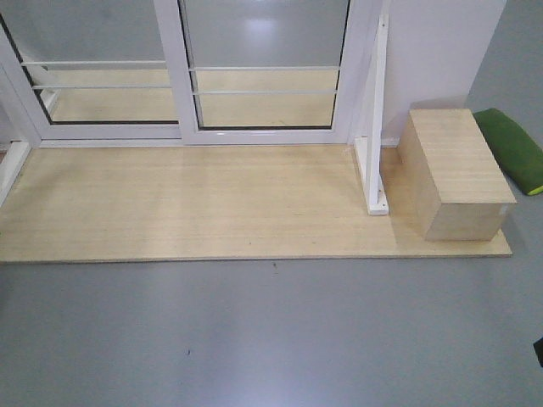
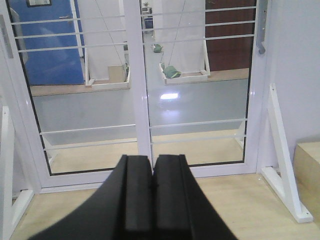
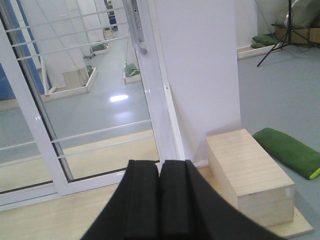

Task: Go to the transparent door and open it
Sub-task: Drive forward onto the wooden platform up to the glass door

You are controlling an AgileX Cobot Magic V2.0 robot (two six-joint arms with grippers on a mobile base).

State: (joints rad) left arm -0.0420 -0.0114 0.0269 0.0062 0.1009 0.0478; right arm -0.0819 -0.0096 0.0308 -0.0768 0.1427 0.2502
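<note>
The transparent door (image 1: 265, 59) is the right-hand glass panel in a white frame, with thin white horizontal bars low down. It stands shut against the white wall. Its curved grey pull handle (image 2: 260, 30) sits high on its right edge, and the handle (image 3: 136, 25) also shows at the top of the right wrist view. My left gripper (image 2: 152, 159) is shut and empty, pointing at the white post between the two panels, well short of it. My right gripper (image 3: 159, 162) is shut and empty too, aimed near the door's (image 3: 100, 100) lower right corner.
A light wooden platform (image 1: 212, 203) lies before the door, with grey floor nearer me. A white triangular bracket (image 1: 373, 127) and a wooden box (image 1: 458, 170) stand at its right end, a green cushion (image 1: 513, 148) beyond. A second glass panel (image 1: 93, 59) is left.
</note>
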